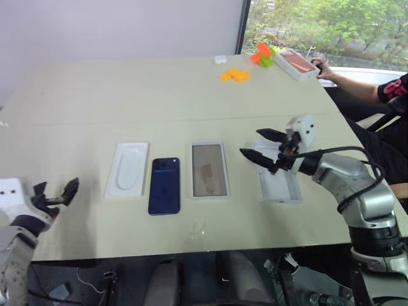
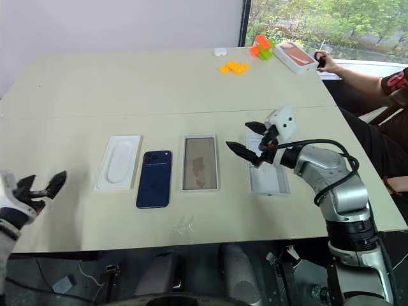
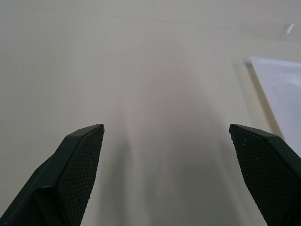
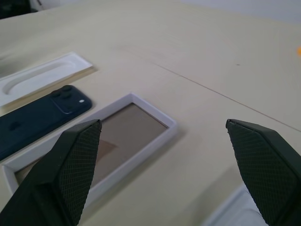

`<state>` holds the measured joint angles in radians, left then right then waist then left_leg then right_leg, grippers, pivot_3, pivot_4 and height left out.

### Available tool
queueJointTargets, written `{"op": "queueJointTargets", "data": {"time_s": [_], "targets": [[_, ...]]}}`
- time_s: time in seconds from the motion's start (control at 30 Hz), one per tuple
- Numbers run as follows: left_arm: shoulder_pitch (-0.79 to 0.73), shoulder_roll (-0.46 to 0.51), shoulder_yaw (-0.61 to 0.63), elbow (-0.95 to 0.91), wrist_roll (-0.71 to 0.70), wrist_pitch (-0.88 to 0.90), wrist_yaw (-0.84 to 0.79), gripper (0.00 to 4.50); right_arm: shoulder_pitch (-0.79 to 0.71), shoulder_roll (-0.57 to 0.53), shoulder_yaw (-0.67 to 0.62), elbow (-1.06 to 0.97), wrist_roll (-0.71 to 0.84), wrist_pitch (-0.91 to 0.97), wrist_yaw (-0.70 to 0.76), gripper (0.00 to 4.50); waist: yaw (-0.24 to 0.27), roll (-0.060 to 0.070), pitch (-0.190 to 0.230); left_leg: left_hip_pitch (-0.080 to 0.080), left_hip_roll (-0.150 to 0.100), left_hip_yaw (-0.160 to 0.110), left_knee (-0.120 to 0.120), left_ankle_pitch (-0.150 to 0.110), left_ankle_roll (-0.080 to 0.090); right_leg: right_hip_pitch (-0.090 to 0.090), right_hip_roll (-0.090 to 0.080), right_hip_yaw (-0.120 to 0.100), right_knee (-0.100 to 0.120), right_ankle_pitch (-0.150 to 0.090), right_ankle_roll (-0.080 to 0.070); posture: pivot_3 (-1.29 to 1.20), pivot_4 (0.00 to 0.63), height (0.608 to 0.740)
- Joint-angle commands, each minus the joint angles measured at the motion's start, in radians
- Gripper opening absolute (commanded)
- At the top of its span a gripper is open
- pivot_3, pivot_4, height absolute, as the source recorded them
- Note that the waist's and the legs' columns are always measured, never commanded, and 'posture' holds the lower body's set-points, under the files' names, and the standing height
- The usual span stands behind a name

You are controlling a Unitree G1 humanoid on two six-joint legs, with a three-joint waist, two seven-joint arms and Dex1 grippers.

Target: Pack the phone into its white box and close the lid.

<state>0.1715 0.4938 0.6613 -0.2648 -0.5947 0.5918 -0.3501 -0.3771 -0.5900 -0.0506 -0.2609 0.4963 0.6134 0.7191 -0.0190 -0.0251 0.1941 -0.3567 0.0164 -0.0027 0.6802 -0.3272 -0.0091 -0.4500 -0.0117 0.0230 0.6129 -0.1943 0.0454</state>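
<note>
Phone (image 1: 164, 185) (flat on table (image 1: 159, 95)) well left of right end effector (image 1: 262, 145)

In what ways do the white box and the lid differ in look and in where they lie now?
The white box has a tan-brown floor; the lid is plain pale white inside. The white box lies beside the phone; the lid lies farther right, under the open right gripper. Both lie flat, open side up.

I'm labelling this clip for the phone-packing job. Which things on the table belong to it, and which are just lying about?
Part of the job: phone, white box, lid.

Lying about: white tray with an oblong recess, orange-topped box, orange blocks, orange and green blocks, small white item.
</note>
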Motion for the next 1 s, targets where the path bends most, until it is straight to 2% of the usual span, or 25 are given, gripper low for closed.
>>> {"op": "queueJointTargets", "data": {"time_s": [0.03, 0.2, 0.37, 0.5, 0.83, 1.0], "targets": [[-0.020, 0.003, 0.008, -0.065, -0.109, 0.111, 0.017, 4.50, -0.018, 0.012, 0.043, -0.080, -0.009, 0.007, -0.011, 4.43, 0.000, 0.000, 0.000, 0.000, 0.000, 0.000, 0.000, 0.000, 0.000, 0.000, 0.000, 0.000, 0.000, 0.000, 0.000, 0.00, 0.150, 0.740], [-0.013, 0.012, -0.021, -0.160, -0.317, 0.357, 0.052, 4.50, 0.009, -0.022, 0.135, -0.157, -0.046, -0.031, 0.057, 4.43, -0.001, 0.000, 0.000, 0.000, 0.000, 0.000, 0.000, 0.000, 0.000, 0.000, -0.001, 0.000, 0.000, 0.000, 0.000, 0.00, 0.150, 0.740], [-0.062, -0.009, 0.013, -0.126, -0.511, 0.521, 0.181, 4.50, 0.036, -0.032, 0.175, -0.227, -0.042, -0.036, 0.093, 4.43, 0.000, 0.000, 0.000, 0.000, 0.000, -0.001, 0.001, 0.000, 0.000, 0.000, 0.000, 0.000, 0.001, 0.000, 0.001, 0.00, 0.150, 0.740], [-0.072, 0.025, -0.022, -0.108, -0.557, 0.606, 0.227, 4.50, 0.049, -0.020, 0.201, -0.237, -0.058, -0.041, 0.090, 4.43, 0.000, 0.001, 0.000, 0.002, -0.001, -0.002, 0.001, 0.000, 0.000, 0.001, 0.000, 0.000, 0.002, 0.000, 0.000, 0.00, 0.150, 0.740], [-0.128, 0.001, -0.019, 0.019, -0.674, 0.661, 0.345, 4.50, 0.095, -0.039, 0.211, -0.254, -0.100, -0.064, 0.103, 4.43, 0.006, 0.004, -0.002, 0.006, -0.003, -0.002, 0.002, 0.000, 0.000, 0.006, -0.002, 0.000, 0.001, -0.001, -0.001, 0.00, 0.150, 0.740], [-0.125, -0.004, -0.011, 0.040, -0.770, 0.654, 0.379, 2.18, 0.105, -0.037, 0.213, -0.258, -0.112, -0.072, 0.104, 4.50, 0.004, 0.004, -0.002, 0.007, -0.003, -0.002, 0.002, 0.000, 0.000, 0.007, -0.002, 0.000, 0.001, -0.001, -0.001, 0.00, 0.150, 0.740]]}}
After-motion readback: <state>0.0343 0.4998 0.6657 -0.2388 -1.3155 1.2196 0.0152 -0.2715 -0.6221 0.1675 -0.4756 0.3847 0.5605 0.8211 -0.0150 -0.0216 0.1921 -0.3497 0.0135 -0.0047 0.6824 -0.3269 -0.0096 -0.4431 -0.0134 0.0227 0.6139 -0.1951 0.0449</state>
